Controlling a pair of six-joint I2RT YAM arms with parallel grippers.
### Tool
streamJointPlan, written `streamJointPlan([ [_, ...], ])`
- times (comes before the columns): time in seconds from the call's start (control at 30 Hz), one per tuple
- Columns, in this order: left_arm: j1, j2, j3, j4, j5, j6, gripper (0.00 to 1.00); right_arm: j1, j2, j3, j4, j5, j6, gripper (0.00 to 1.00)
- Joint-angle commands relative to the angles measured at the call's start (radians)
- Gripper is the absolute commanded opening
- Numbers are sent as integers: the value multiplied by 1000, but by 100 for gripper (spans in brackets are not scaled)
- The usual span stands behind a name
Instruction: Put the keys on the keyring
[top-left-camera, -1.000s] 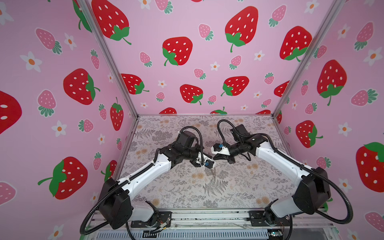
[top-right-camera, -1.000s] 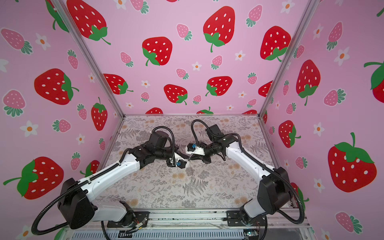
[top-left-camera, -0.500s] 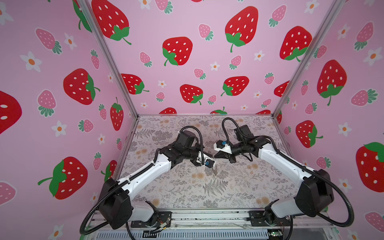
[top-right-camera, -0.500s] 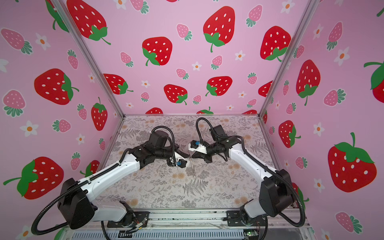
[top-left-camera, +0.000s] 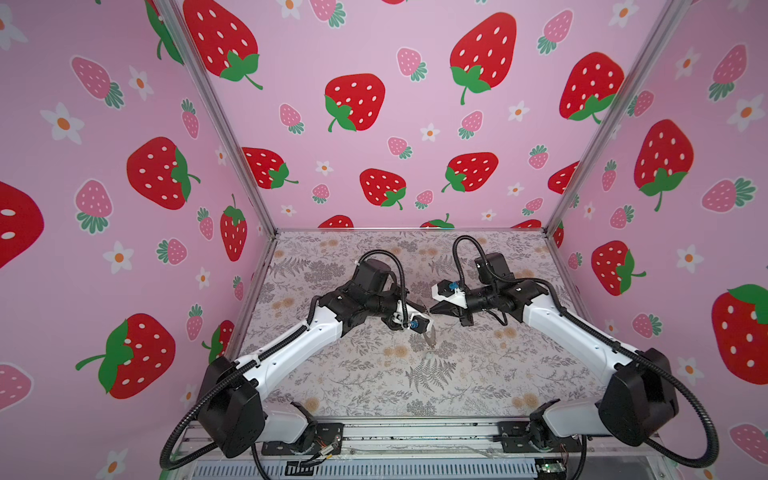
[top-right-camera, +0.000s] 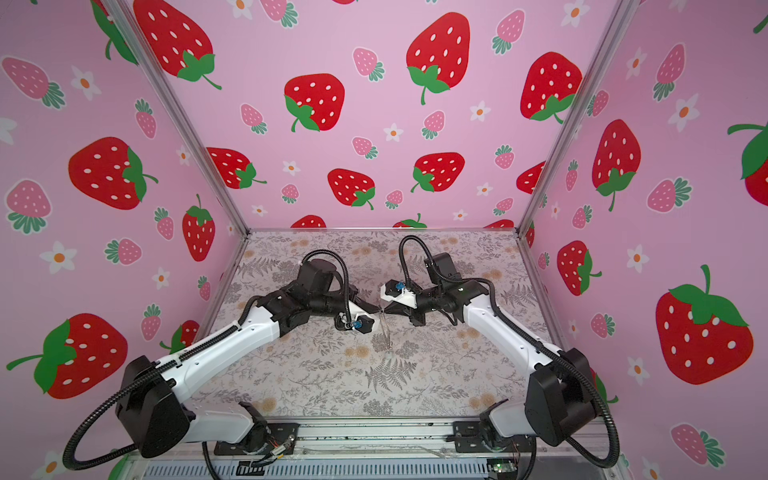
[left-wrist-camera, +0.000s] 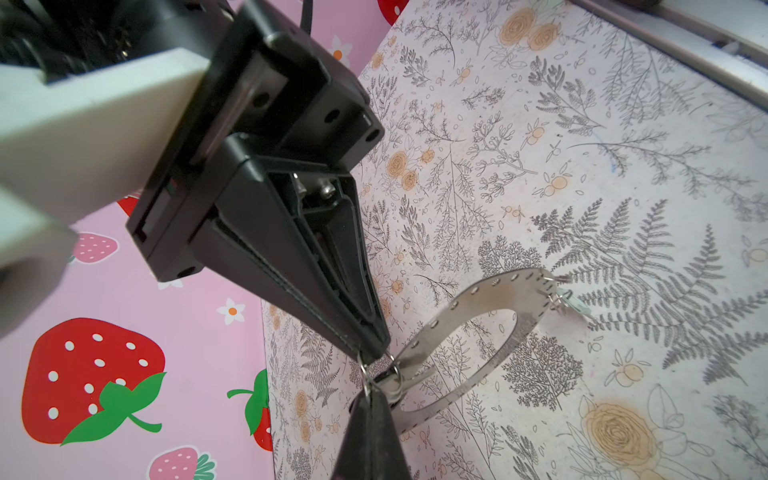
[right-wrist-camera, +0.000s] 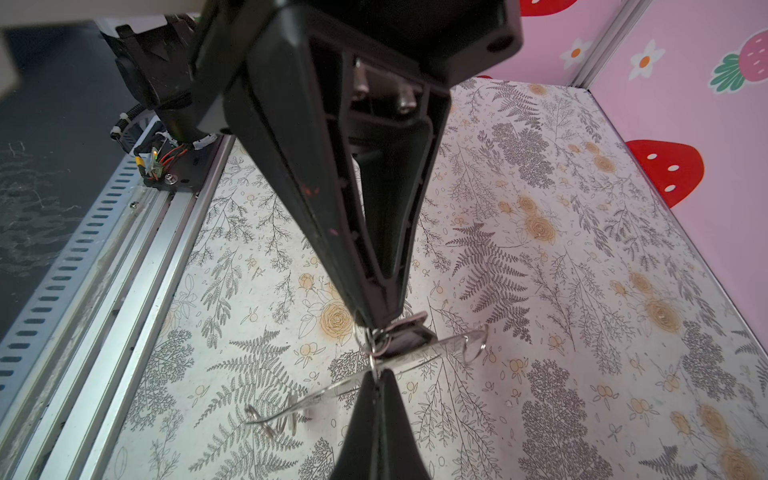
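Arms (top-left-camera: 291, 353) stretch inward, left tool (left-wrist-camera: 370, 395) and right tool (left-wrist-camera: 371, 352) tip-to-tip, both clamped shut on the keyring (left-wrist-camera: 478, 299).

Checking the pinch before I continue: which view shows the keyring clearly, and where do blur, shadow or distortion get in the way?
Left wrist view: keyring sharp, evenly lit, slight sheen; right gripper's white mount blurs near the lens. Right wrist view: keyring edge-on, thin, blends into the tablecloth. Both top views: keyring tiny, faint against the pattern.

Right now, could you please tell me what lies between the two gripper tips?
Small wire loops on the keyring fill the gap between left gripper and right gripper, clearest in the left wrist view.
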Motion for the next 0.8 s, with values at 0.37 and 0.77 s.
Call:
streamJointPlan([
  [0.37, -7, 69, 65, -176, 68, 10, 0, -12, -85, 1, 119, 83, -98, 0],
  [0.77, -7, 81, 89, -200, 62, 10, 0, -28, -71, 1, 138, 113, -74, 0],
])
